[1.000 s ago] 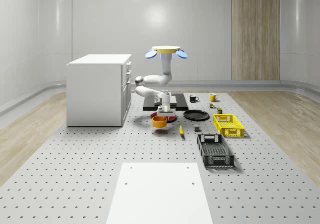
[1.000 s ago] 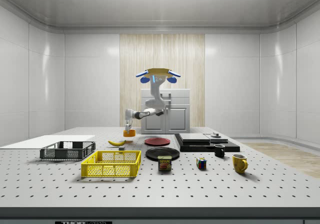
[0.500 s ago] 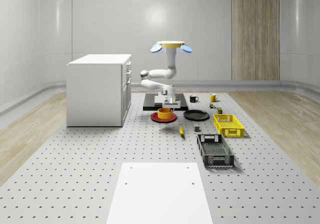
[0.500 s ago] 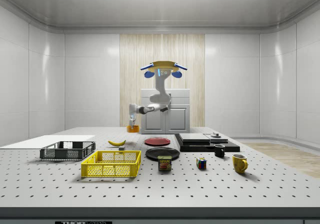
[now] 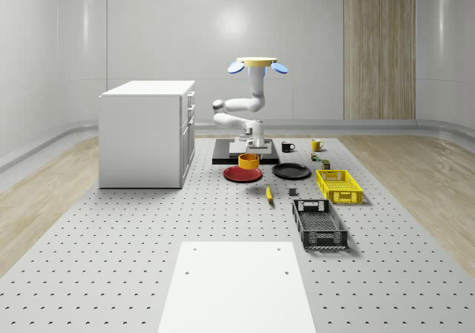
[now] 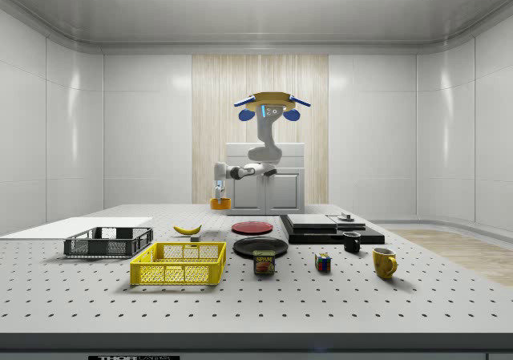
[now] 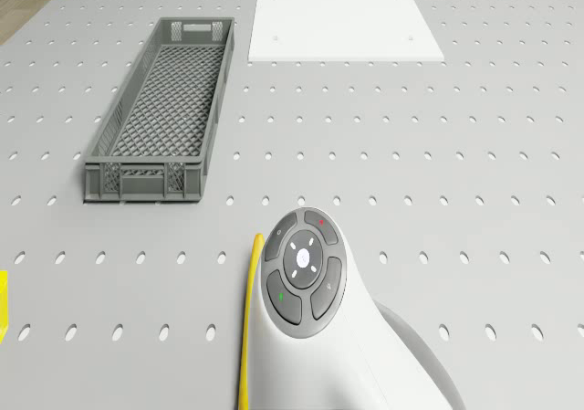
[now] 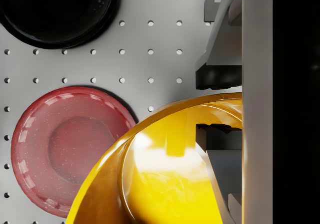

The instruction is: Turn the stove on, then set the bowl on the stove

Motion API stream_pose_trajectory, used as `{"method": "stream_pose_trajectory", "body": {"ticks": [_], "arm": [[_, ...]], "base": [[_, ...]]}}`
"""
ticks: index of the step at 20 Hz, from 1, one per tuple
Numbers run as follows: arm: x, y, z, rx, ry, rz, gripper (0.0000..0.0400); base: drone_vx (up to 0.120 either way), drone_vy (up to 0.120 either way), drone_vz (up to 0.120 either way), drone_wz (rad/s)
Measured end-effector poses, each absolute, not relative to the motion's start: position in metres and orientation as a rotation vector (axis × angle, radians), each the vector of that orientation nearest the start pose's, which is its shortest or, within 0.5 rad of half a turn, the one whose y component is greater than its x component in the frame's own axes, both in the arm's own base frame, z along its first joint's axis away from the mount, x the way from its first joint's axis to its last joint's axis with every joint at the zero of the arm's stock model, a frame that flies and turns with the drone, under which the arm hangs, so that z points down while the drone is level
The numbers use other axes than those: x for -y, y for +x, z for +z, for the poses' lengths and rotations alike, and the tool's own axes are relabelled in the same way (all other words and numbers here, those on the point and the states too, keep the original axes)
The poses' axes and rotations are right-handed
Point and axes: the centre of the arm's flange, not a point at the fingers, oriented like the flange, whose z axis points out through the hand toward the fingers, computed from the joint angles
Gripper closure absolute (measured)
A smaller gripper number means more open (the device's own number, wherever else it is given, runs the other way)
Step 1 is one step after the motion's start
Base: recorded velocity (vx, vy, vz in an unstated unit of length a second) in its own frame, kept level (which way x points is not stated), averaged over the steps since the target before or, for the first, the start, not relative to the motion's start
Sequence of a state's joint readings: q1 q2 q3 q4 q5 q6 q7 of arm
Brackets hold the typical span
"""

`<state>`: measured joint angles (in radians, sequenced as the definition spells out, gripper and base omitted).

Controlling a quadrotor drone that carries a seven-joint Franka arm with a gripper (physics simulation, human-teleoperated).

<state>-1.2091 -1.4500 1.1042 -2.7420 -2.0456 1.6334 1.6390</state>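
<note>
Yellow-orange glaze marked out the bowl, which we saw pinched by its rim in the gripper, hanging in the air in front of the red plate and well short of the black stove in the whole-scene view. The drone hovered in front of the stove, its arm folded toward the white cabinet and then down. From the side view we learned what the whole-scene view hid: the bowl was carried well clear of the table, off to that view's left of the stove, with the drone high above. Only the wrist view let us judge the grasp, one finger outside the bowl's wall and the other inside it, clamped on the rim, with the red plate and the black plate on the pegboard below. The drone view gave us instead the grey crate, the white board and a sliver of banana beside the arm. Compared with a second earlier, we found the drone shifted toward the stove and slightly higher, and the bowl lifted from low in front of the red plate to higher and closer in front of it.
</note>
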Motion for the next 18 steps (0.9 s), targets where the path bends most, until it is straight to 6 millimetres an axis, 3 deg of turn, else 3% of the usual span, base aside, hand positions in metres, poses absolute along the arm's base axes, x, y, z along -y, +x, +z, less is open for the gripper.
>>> {"method": "stream_pose_trajectory", "body": {"ticks": [7, 13, 18], "arm": [[-0.0100, 0.3228, 0.5768, 0.002, 0.001, 0.786, 0.0300], [-0.0100, 0.3228, 0.5768, 0.002, 0.001, 0.786, 0.0300], [-0.0100, 0.3228, 0.5768, 0.002, 0.001, 0.786, 0.0300]], "base": [[-0.120, 0.000, 0.000, 0.000], [-0.120, 0.000, 0.107, 0.000], [-0.120, 0.000, 0.000, 0.000]]}}
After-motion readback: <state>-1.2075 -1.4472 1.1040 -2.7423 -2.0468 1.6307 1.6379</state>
